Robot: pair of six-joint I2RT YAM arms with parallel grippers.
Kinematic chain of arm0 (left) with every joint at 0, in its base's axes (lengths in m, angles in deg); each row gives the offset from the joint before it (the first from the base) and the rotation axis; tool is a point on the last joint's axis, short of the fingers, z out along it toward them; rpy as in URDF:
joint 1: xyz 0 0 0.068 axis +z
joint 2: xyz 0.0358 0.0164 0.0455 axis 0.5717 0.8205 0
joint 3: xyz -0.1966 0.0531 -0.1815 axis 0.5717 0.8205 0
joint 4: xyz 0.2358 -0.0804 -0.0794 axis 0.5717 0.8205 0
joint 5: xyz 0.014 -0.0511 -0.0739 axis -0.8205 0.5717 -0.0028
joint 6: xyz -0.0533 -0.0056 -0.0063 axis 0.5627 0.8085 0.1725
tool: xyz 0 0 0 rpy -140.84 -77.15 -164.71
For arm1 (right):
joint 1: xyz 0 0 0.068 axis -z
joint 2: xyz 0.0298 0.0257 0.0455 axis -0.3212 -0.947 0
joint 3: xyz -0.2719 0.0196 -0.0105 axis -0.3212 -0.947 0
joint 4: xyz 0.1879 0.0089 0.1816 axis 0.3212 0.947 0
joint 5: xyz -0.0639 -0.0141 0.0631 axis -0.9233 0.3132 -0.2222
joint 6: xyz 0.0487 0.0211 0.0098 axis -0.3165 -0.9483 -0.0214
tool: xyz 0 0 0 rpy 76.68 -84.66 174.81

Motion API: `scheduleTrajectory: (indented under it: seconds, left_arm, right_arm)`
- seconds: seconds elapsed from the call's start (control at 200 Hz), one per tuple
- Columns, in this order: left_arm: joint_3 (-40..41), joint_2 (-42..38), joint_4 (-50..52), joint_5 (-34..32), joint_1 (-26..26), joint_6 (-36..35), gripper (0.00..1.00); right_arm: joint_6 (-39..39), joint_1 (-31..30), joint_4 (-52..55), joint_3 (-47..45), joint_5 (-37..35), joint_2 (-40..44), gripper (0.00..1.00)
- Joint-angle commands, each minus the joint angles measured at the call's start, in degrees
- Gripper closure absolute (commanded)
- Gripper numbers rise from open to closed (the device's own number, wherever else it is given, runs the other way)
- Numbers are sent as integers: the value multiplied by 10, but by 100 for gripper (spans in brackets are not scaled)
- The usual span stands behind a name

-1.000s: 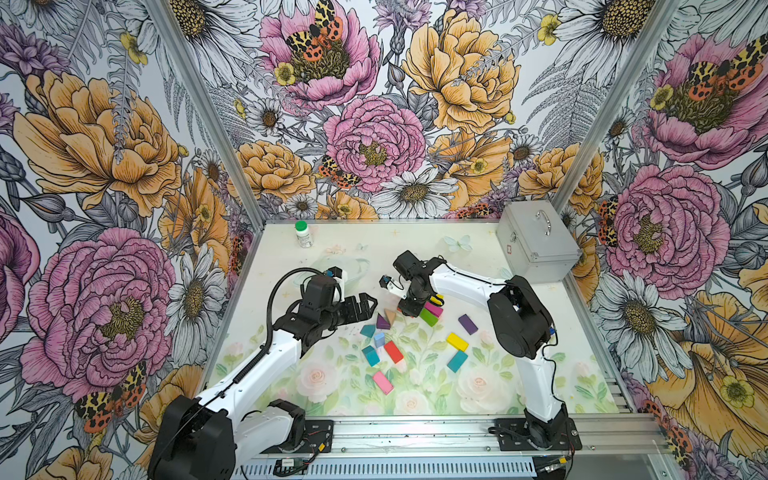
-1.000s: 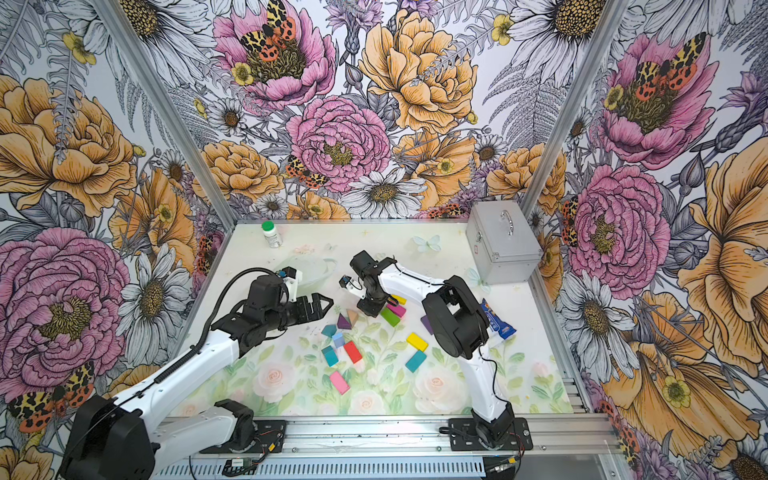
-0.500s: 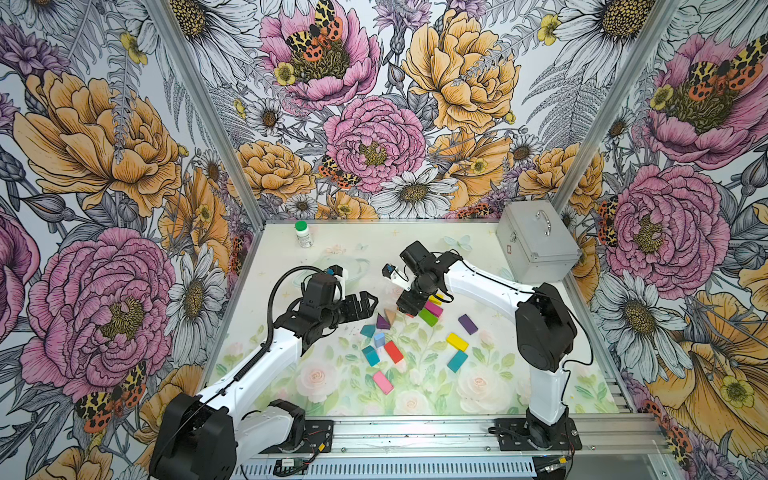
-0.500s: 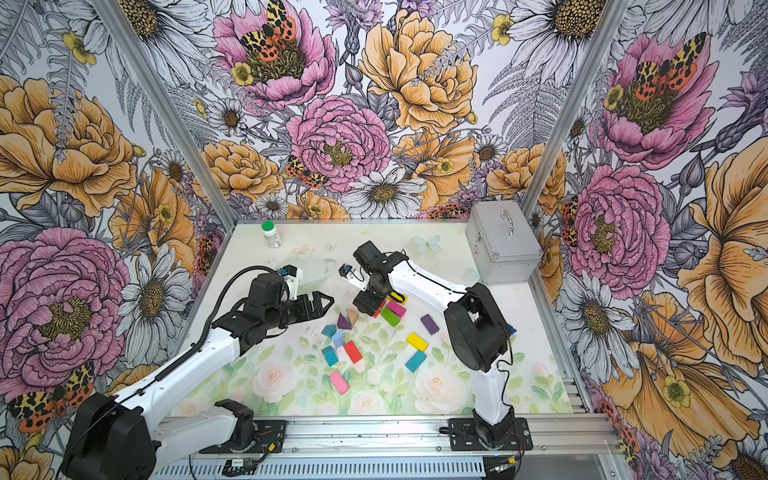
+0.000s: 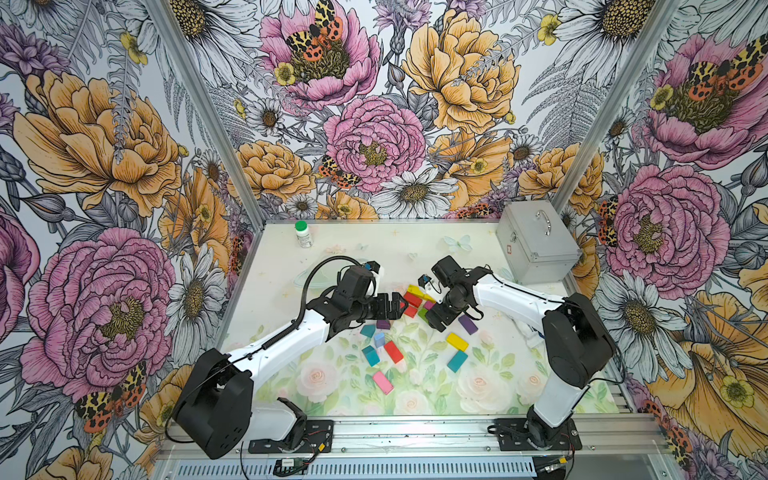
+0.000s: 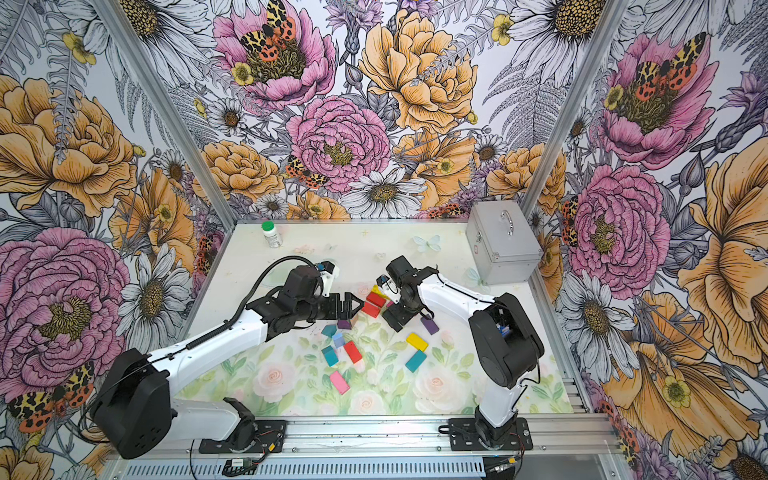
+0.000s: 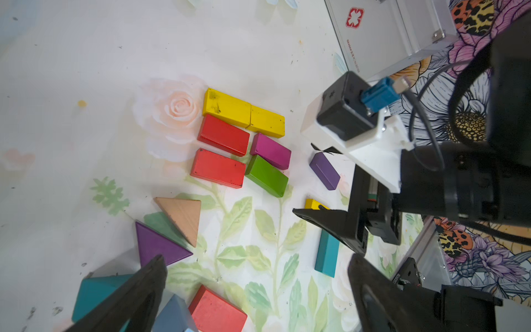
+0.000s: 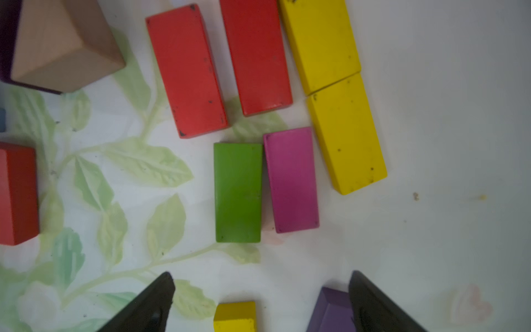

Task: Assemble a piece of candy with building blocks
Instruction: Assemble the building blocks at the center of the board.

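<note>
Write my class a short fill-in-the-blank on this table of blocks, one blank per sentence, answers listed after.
1. The green brick has one long-side neighbour, coloured ___.
2. The bottle wears a cap coloured ___.
3. The right gripper holds nothing; its jaws stand ___.

Answers: magenta; green; open.

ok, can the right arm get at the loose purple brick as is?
Probably yes: the right gripper is open, and the purple brick lies flat just beside it, uncovered. A small sideways shift should let the jaws straddle it.
</note>
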Motion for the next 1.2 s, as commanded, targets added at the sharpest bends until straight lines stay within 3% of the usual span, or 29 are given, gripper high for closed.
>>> scheduleTrajectory:
  seconds: [0.0,0.185,0.53,1.196]
  left_arm:
    - [-23,28,-21,-11,-17,-3,1]
    - [-30,58,-49,-1,-34,15,1]
    - [-24,88,-72,9,-39,28,1]
    - [-10,94,-87,16,-33,33,1]
  right_arm:
    - [-28,-1,-44,-19,1,34,5]
    - [-34,-1,-63,-26,12,14,9]
    - [-35,-1,-73,-18,15,-34,33]
    - [-39,-1,-78,18,16,-97,37]
